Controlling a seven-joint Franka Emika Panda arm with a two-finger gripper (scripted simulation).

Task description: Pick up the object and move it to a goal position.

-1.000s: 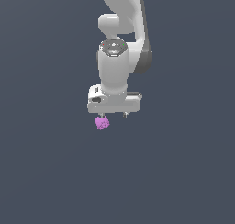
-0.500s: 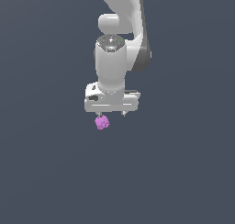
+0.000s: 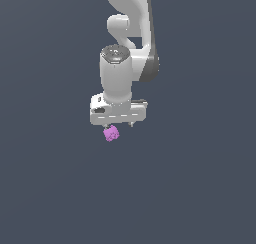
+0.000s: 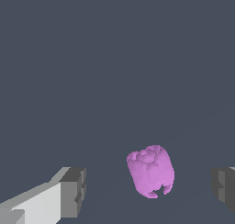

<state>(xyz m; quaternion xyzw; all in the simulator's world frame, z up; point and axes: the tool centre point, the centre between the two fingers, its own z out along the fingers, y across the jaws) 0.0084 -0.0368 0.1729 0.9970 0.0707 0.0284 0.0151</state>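
The object (image 3: 111, 134) is a small magenta-purple lumpy blob lying on the dark grey floor, just below the white hand of the arm. In the wrist view the object (image 4: 150, 171) sits between my two grey fingertips (image 4: 73, 191), nearer the other fingertip (image 4: 224, 187), and touches neither. My gripper (image 3: 118, 126) hangs right over it, pointing down. My gripper (image 4: 148, 189) is open with a wide gap around the blob.
The white arm (image 3: 127, 43) rises from the hand toward the top of the exterior view. The flat dark grey floor (image 3: 190, 188) shows nothing else on it. No goal marker shows.
The hand has come down a little toward the blob and shifted slightly to the exterior view's left. The blob has not moved.
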